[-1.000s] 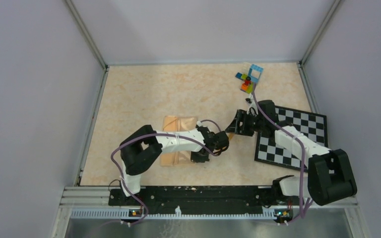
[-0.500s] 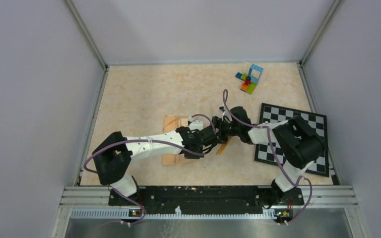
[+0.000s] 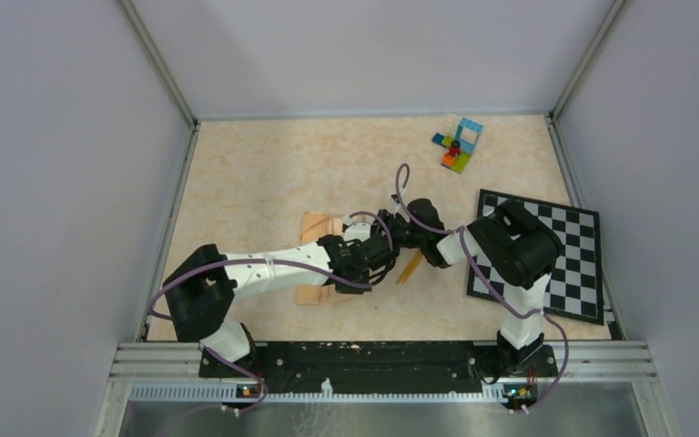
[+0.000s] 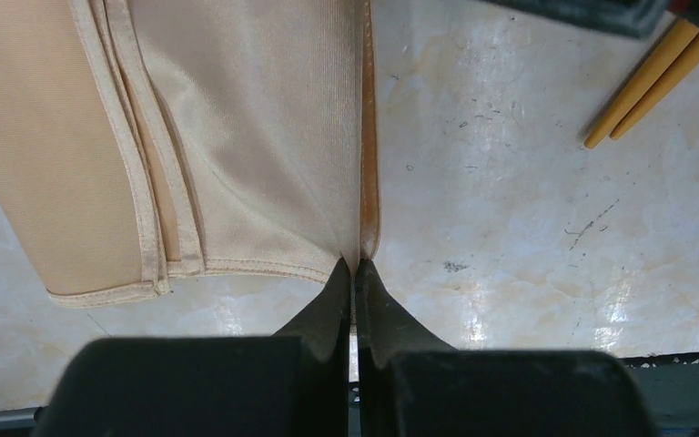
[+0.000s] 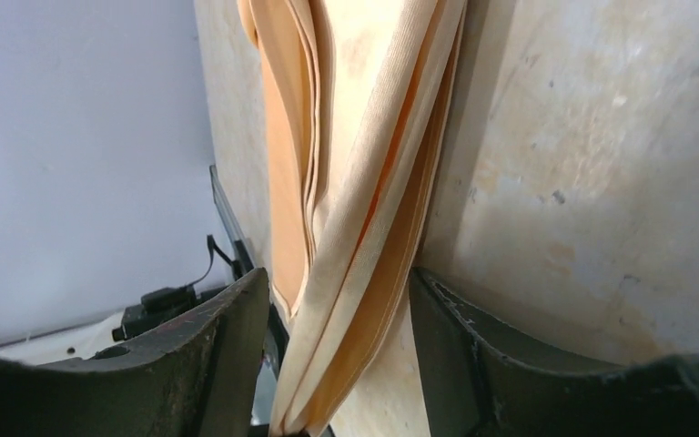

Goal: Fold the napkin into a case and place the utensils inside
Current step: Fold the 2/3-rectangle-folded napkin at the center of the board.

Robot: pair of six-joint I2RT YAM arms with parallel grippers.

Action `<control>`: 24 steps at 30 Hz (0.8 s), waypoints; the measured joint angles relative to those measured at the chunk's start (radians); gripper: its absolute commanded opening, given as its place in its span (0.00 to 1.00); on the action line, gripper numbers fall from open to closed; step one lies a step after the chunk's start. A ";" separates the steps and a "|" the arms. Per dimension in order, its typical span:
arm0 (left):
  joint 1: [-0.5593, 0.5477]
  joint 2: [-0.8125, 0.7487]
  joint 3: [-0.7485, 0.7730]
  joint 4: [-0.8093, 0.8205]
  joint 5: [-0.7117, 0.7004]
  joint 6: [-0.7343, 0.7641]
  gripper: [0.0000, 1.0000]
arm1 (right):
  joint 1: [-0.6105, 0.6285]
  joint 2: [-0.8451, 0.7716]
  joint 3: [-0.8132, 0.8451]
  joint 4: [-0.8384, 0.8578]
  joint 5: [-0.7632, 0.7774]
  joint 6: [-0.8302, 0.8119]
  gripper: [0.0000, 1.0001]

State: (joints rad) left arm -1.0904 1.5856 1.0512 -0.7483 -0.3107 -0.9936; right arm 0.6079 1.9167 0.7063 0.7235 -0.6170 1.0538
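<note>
The peach-tan napkin lies folded left of centre, mostly under my left arm. In the left wrist view the napkin shows its layered hems. My left gripper is shut on its right edge at the near corner; in the top view the left gripper sits at that corner. My right gripper is open, its fingers either side of the raised cloth edge; in the top view the right gripper is at the napkin's right side. The two orange utensils lie together on the table, right of the napkin, and their ends show in the left wrist view.
A black-and-white checkered board lies at the right, partly under my right arm. Multicoloured toy bricks sit at the far right. Walls enclose the table on three sides.
My right gripper has swung left from where the utensils lie to the napkin's right edge. The utensils now lie on the table. My left gripper has risen a little at the napkin.
</note>
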 measured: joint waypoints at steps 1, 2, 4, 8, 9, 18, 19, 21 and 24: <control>0.000 0.000 0.000 0.000 0.000 0.001 0.00 | 0.000 0.003 0.006 -0.001 0.014 0.003 0.52; 0.000 0.000 0.000 0.000 0.001 0.001 0.00 | 0.000 0.004 0.013 -0.005 0.026 0.003 0.49; 0.000 -0.004 0.000 0.000 0.003 0.002 0.00 | -0.001 0.008 0.029 -0.006 0.045 0.003 0.45; 0.000 -0.013 0.000 0.001 0.003 0.002 0.00 | -0.009 0.032 0.055 0.014 0.055 0.005 0.39; 0.001 -0.015 0.000 0.002 0.003 0.002 0.00 | -0.012 0.046 0.063 0.024 0.054 0.006 0.38; 0.002 -0.018 -0.002 0.011 0.007 0.002 0.00 | -0.031 0.090 0.069 0.072 0.051 0.023 0.42; 0.002 -0.018 -0.002 0.012 0.007 0.002 0.00 | -0.033 0.090 0.069 0.077 0.051 0.023 0.42; 0.002 -0.018 -0.002 0.014 0.008 0.002 0.00 | -0.037 0.090 0.069 0.078 0.051 0.022 0.43; 0.002 -0.018 -0.002 0.015 0.008 0.002 0.00 | -0.041 0.090 0.067 0.079 0.052 0.022 0.41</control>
State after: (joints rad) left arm -1.0882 1.5681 1.0489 -0.7334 -0.3031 -0.9920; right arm 0.5667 2.0071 0.7734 0.8021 -0.5652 1.0760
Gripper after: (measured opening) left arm 0.008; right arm 0.427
